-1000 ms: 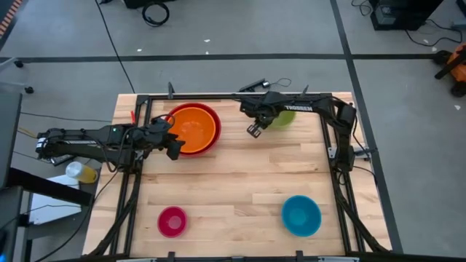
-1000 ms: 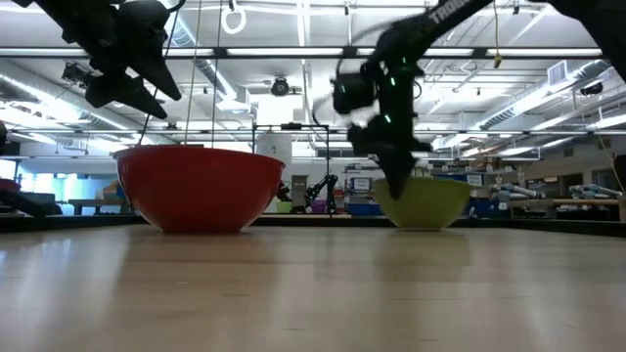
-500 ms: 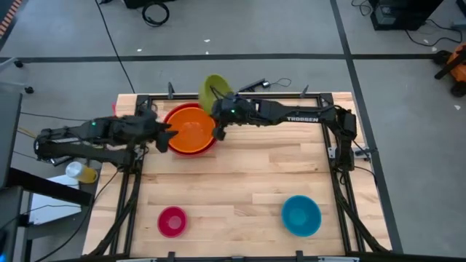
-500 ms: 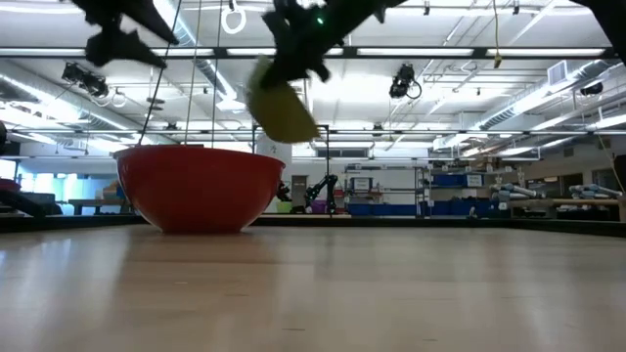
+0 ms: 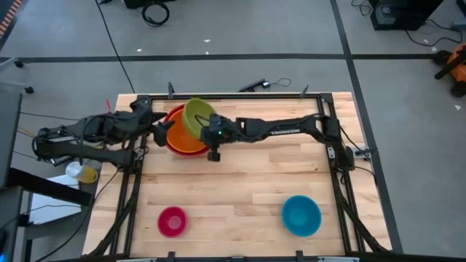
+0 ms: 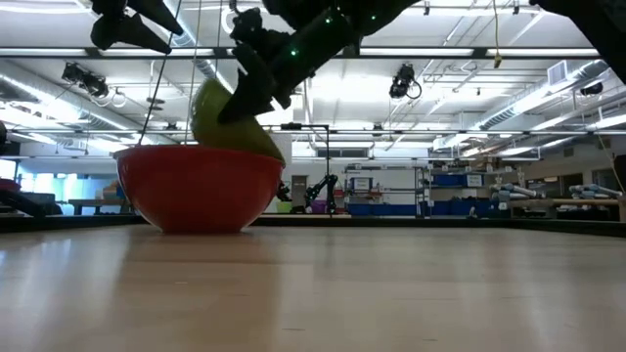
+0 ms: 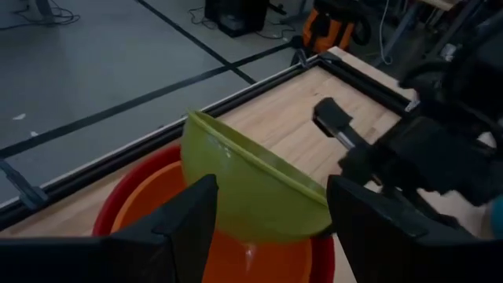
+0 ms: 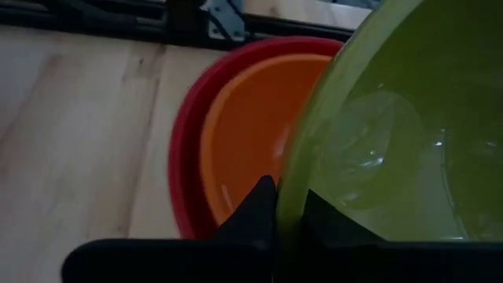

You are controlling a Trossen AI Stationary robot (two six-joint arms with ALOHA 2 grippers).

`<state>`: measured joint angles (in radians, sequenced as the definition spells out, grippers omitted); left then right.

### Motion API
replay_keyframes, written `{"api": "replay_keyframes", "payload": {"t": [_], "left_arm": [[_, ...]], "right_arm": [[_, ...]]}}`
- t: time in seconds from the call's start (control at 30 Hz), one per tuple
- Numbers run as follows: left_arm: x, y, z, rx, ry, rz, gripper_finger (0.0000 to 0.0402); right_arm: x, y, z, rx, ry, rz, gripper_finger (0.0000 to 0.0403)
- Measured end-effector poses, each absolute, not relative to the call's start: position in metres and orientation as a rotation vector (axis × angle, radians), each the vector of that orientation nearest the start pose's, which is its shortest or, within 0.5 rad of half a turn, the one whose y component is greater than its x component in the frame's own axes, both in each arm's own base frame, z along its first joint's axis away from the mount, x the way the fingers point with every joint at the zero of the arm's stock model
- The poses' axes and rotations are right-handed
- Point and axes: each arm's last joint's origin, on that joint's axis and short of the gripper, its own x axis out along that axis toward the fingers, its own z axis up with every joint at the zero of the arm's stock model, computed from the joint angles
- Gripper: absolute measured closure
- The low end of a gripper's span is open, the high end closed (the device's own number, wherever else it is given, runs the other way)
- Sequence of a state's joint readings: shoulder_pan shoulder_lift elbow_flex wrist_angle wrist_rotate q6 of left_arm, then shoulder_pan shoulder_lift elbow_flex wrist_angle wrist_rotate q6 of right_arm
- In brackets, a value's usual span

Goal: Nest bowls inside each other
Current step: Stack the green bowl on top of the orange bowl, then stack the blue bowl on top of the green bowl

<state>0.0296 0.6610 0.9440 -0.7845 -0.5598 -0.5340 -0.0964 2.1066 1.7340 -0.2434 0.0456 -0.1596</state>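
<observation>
Green plastic fills the right part of the right wrist view: the green bowl (image 8: 393, 134) is pinched by its rim between the two dark fingers (image 8: 255, 206) of the right hand (image 5: 204, 129), which is closed tight on that thin edge. From above, the bowl is tilted, its opening turned partly sideways, and it hangs over the orange bowl (image 5: 180, 137), which already sits inside the red bowl (image 5: 169, 116) at the far left part of the wooden worktop (image 5: 240, 182). In the low view the green bowl's lower edge dips behind the red bowl's rim, so it is partly down in the stack, though whether it touches the orange bowl cannot be told. The right arm reaches across the worktop from its far right corner to get there.

The left hand (image 5: 159, 129) is just beside the red bowl on its left side, raised above the rim in the low view, with its fingers (image 7: 185, 220) spread wide and gripping nothing; its wrist view looks between them at the tilted green bowl over the orange one.

Near the front edge, the blue bowl (image 5: 301, 215) stands to the right and the pink bowl (image 5: 172, 220) to the left, well apart from each other and from the stack, both upright and on their own.
</observation>
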Motion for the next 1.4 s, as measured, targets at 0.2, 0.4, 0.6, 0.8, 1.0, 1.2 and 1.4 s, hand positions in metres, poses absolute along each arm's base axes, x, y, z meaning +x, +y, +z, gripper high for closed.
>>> {"api": "replay_keyframes", "payload": {"t": [0.2,0.4,0.6,0.8,1.0,1.2,1.4], "left_arm": [[0.113,0.019,0.346,-0.364,0.341,0.692,0.0159],[0.12,0.019,0.341,-0.346,0.386,0.701,0.0159],[0.125,0.019,0.338,-0.269,0.439,0.689,0.0159],[0.125,0.019,0.338,-0.211,0.464,0.674,0.0159],[0.123,0.017,0.334,-0.307,0.496,0.654,0.0159],[0.109,0.016,0.318,-0.486,0.651,0.733,0.0159],[0.108,0.006,0.315,-0.627,0.657,0.711,0.0161]], "right_arm": [[0.483,-0.043,0.232,-0.114,0.663,-0.102,0.0369],[0.483,-0.046,0.233,0.043,0.64,-0.126,0.0312],[0.483,-0.048,0.242,0.104,0.581,-0.214,0.0249],[0.473,-0.054,0.271,0.149,0.496,-0.346,0.0235],[0.43,-0.067,0.295,0.347,0.628,-0.549,0.0236],[0.374,-0.06,0.294,0.39,0.707,-0.614,0.0236],[0.299,-0.038,0.282,0.587,0.735,-0.487,0.0237]]}}
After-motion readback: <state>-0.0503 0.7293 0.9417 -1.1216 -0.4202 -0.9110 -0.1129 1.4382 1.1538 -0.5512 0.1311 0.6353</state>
